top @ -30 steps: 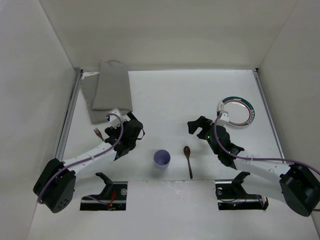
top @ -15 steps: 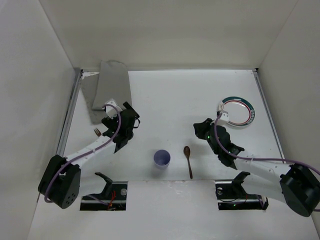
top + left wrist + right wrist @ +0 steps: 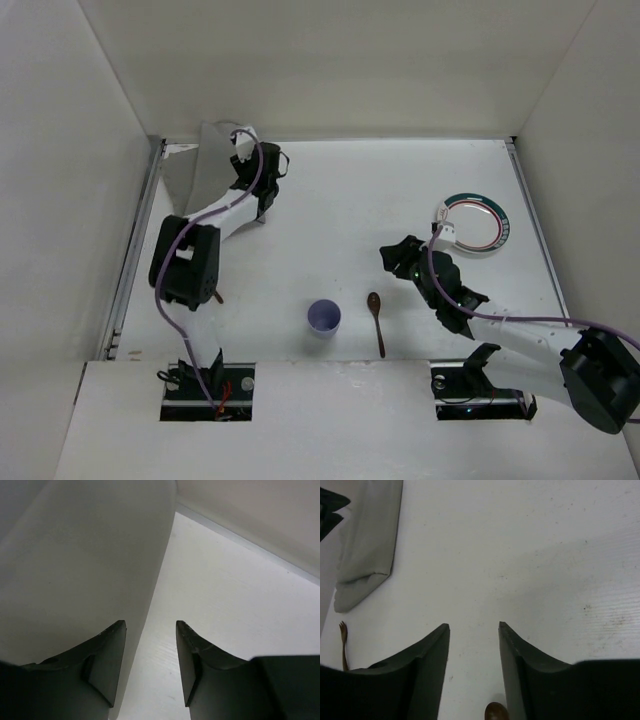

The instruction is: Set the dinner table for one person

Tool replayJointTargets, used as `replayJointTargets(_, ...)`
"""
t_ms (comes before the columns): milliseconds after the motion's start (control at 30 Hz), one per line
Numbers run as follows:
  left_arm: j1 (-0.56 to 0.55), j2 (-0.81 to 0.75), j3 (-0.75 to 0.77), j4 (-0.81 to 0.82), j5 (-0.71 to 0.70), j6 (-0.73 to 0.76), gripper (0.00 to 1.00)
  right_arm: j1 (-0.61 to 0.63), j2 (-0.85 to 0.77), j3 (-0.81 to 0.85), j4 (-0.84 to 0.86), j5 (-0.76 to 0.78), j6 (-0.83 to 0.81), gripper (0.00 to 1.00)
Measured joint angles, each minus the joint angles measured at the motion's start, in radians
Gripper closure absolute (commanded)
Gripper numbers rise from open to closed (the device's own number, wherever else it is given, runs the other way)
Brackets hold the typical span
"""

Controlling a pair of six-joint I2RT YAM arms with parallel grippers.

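Observation:
The dinner table is a white surface with several items on it. A grey mat lies at its far left. My left gripper is open at the mat's right edge, with one finger over the cloth and the other over bare table. My right gripper is open and empty, low over the table just beyond the bowl of a brown spoon. A purple cup stands left of the spoon. A green-rimmed plate sits at the right.
A brown fork lies on the table near the mat's near end; the left arm mostly covers it from above. Metal rails run along both side edges, and white walls close in the table.
The left arm swung from beside the fork to the far end of the mat, and its jaws narrowed. The right gripper stayed in place; its jaws narrowed, then spread again.

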Motion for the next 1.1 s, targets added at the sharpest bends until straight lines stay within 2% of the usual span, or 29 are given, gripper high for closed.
replayJointTargets(67, 0.001, 0.098, 0.098, -0.032, 0.001, 0.041, 0.57, 0.000, 0.000, 0.000, 0.002, -0.001, -0.003, 0.33)
replayJointTargets(167, 0.002, 0.214, 0.192, -0.081, 0.001, 0.087, 0.61, 0.000, 0.000, 0.000, 0.003, -0.002, -0.007, 0.27)
replayJointTargets(367, 0.015, 0.326, 0.248, -0.152, 0.001, 0.127, 0.70, 0.000, 0.000, 0.000, 0.003, -0.003, -0.007, 0.26)
replayJointTargets(600, 0.022, 0.375, 0.287, -0.179, 0.017, 0.138, 0.92, 0.001, 0.000, 0.000, 0.003, -0.003, -0.007, 0.26)
replayJointTargets(667, 0.020, 0.375, 0.288, -0.177, 0.031, 0.139, 0.96, 0.001, 0.000, 0.000, 0.003, -0.003, -0.007, 0.25)
replayJointTargets(933, -0.049, 0.368, 0.264, -0.107, 0.107, 0.140, 0.96, 0.006, 0.001, 0.000, 0.003, -0.003, -0.008, 0.25)
replayJointTargets(1100, -0.129, 0.315, 0.184, -0.053, 0.185, 0.143, 0.90, 0.006, 0.002, 0.000, 0.003, -0.003, -0.008, 0.25)
